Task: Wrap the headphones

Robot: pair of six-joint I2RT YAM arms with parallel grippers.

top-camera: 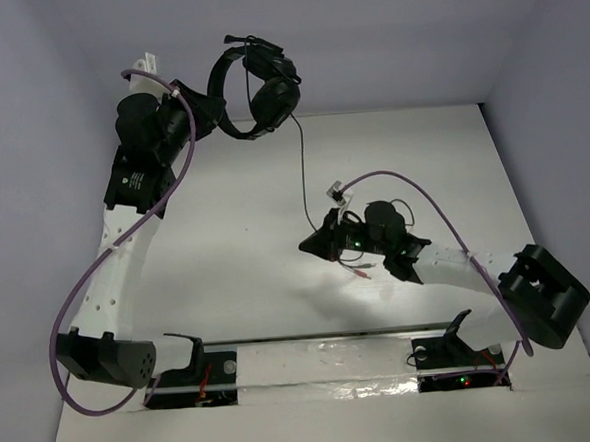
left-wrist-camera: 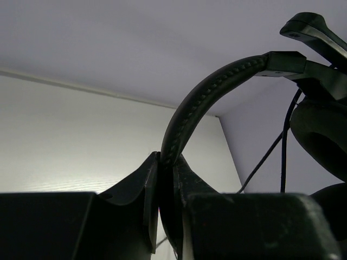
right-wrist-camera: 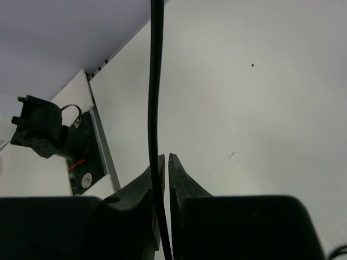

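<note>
1. The thin cable [top-camera: 303, 170] hangs from the headphones [top-camera: 257, 88] straight down to my right gripper [right-wrist-camera: 165, 160]. If I pull that arm away too hard, I judge the strain could drag the headband [left-wrist-camera: 206, 92] out of my other grip.
2. The cable could also slip through my right fingers, and the wrap would lose its tension.
3. My left gripper [left-wrist-camera: 165, 162] is clamped on the headband and holds the headphones in the air over the far left of the table [top-camera: 235, 215].
4. My right gripper is almost fully closed, pinching the cable low over the table's middle.
</note>
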